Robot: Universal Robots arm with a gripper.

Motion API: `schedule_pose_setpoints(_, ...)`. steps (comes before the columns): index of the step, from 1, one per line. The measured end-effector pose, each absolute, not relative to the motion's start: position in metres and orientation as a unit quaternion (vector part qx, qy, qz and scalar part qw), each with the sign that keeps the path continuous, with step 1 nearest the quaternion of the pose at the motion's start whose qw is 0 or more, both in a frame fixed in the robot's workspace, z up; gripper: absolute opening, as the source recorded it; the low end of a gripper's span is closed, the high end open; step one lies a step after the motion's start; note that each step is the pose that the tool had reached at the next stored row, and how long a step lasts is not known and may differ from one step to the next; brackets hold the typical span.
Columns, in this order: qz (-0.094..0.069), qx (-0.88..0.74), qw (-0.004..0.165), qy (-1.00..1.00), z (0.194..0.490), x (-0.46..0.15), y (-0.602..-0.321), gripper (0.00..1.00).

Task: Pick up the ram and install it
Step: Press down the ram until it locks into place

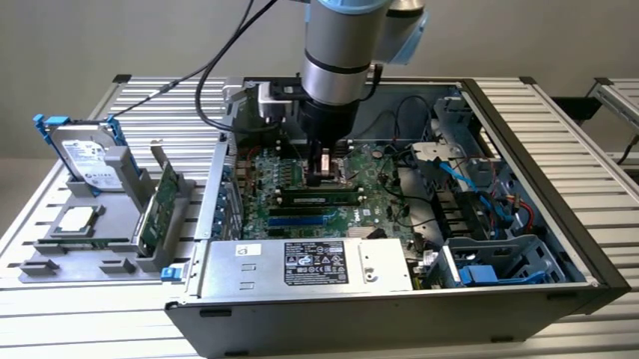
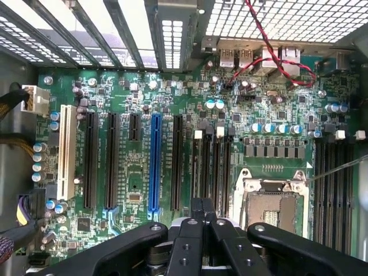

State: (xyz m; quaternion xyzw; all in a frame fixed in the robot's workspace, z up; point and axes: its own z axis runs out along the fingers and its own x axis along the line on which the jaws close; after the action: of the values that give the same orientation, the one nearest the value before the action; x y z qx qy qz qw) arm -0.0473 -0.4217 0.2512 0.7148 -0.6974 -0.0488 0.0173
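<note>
In the exterior view, the arm reaches down into an open computer case (image 1: 519,224) that lies on a slatted table (image 1: 589,157), and its hand (image 1: 322,176) hangs low over the motherboard (image 1: 375,179), just beside the bare processor socket. The fingers are clenched together with nothing between them. The ram (image 1: 319,199) lies seated lengthwise in a memory slot right below the hand, a narrow green stick with dark chips. A silver power supply (image 1: 304,263) sits at the case's near edge. To the exterior view's left, a grey holder (image 1: 100,254) carries a hard drive (image 1: 85,161) and an upright expansion card (image 1: 161,198). In the wrist view, the hand (image 2: 201,210) shows as black fingers pressed shut above the board, with the blue expansion slot (image 2: 154,161) and black slots to one side and the open processor socket (image 2: 270,201) to the other
</note>
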Motion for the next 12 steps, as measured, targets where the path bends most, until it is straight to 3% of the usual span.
schedule_pose_setpoints(12, -0.045, 0.716, 0.021, -0.696, 0.232, -0.05, -0.422, 0.11)
